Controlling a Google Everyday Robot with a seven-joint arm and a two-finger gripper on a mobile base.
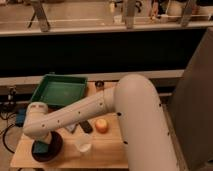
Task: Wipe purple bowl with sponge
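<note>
The purple bowl (54, 149) is a dark round dish at the near left corner of the wooden table (107, 147). My gripper holds a teal sponge (39, 148) in it on the left side. My gripper (42, 143) hangs down from the white arm (80, 116) right over the bowl, at the sponge. The wrist hides most of the gripper.
A green tray (60, 91) stands at the back left. An orange fruit (102, 125), a dark oblong object (86, 126) and a clear cup (84, 146) sit in the middle of the table. A small dark round thing (99, 84) lies behind. Cables (10, 107) hang at the left.
</note>
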